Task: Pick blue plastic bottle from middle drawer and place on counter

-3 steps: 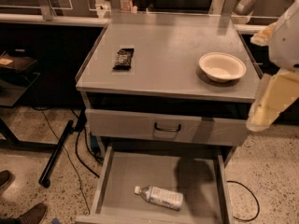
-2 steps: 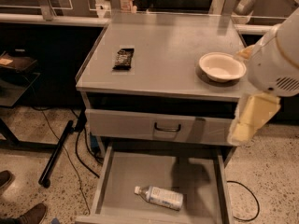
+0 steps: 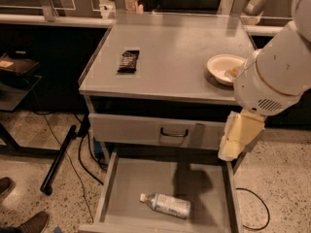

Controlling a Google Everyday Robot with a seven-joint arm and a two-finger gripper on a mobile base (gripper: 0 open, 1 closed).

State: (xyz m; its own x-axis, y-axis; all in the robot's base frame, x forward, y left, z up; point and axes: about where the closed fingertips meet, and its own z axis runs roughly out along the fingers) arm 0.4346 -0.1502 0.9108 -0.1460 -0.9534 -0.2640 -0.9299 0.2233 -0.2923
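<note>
My tool (image 3: 240, 136) hangs above drawer (image 3: 136, 178) right side, apart from bottle (image 3: 167, 205). It's wide open. Bottle lies flat, may roll when I grab.

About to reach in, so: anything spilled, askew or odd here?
Nothing stands out. The blue plastic bottle lies on its side in the open middle drawer, nothing spilled; the gripper hangs above the drawer's right edge.

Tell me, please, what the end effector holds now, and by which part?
Nothing: the end effector hangs above the middle drawer's right side, apart from the blue plastic bottle lying on its floor.
</note>
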